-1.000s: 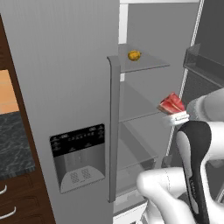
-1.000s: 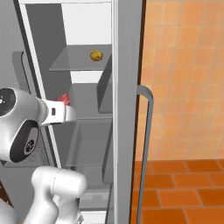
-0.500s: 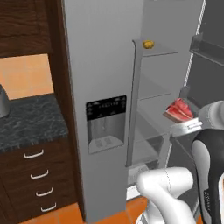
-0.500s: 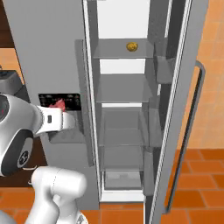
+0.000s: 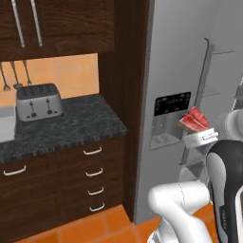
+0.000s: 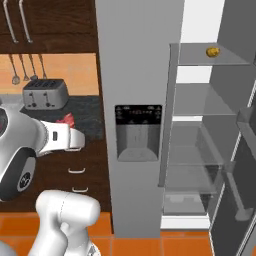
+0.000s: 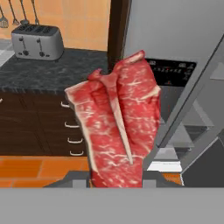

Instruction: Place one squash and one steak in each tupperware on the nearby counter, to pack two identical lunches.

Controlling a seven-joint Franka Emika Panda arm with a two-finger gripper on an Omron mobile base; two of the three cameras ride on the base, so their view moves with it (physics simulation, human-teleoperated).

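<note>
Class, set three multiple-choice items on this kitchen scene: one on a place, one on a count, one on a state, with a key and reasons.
1. Where is the squash?
A. on the counter
B. on the top fridge shelf
C. in a drawer

2. How many slots show on top of the toaster?
A. one
B. two
C. four

3. What state is the gripper in?
A. shut on the steak
B. open and empty
C. shut on a squash

Key:
1 B, the small yellow lump lies on the highest shelf of the open fridge.
2 C, four dark slots run along its top.
3 A, the steak rises from between the fingers.
</note>
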